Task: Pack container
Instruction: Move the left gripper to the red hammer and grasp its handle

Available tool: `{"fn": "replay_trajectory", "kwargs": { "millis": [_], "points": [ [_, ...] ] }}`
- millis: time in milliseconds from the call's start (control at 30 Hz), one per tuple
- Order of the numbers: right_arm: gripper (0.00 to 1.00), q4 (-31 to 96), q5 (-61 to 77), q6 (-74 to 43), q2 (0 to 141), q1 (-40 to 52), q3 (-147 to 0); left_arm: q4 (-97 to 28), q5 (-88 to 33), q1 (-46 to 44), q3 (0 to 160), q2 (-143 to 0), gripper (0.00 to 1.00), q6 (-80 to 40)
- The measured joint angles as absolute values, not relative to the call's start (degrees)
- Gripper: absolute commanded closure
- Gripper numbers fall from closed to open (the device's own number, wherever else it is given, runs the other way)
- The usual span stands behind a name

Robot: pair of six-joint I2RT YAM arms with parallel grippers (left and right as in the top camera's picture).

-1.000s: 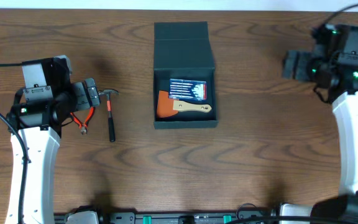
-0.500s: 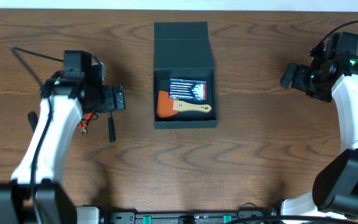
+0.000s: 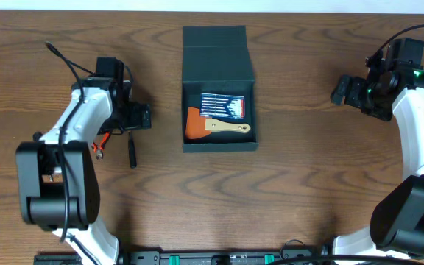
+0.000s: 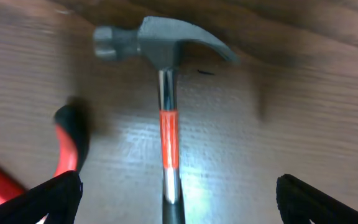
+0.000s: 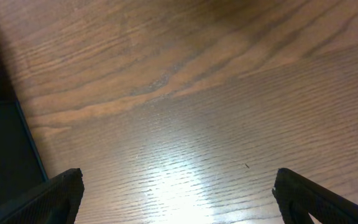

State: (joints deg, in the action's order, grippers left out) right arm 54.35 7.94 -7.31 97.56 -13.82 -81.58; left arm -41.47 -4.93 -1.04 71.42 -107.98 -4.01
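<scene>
Hanging over the hammer [image 4: 168,124], the left claw [image 4: 180,198] is spread wide, the right claw [image 5: 182,198] too, and the container [image 3: 218,55] sits open in the middle of the worktop [image 3: 308,184], looking stiff, best held by a side wall.

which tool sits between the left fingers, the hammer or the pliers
The hammer: its silver and orange shaft runs midway between the left fingers, while the red-handled pliers lie off to one side.
</scene>
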Motion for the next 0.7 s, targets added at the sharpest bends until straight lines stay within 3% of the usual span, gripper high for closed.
{"fn": "replay_trajectory", "kwargs": {
  "millis": [100,333,700],
  "points": [
    [0.01,54.6,7.9,-7.3,97.6,-13.8,-81.6,-39.9,-4.7,-1.0,71.4,-109.5,0.18,-4.1],
    [0.01,55.9,7.9,-7.5,97.6,-13.8,-81.6,-36.7,-4.5,-1.0,71.4,-111.2,0.19,-3.3],
    [0.01,57.6,7.9,-7.5,97.6,-13.8,-81.6,-35.4,-3.4,-1.0,72.2,-113.3,0.33,-2.7]
  ]
}}
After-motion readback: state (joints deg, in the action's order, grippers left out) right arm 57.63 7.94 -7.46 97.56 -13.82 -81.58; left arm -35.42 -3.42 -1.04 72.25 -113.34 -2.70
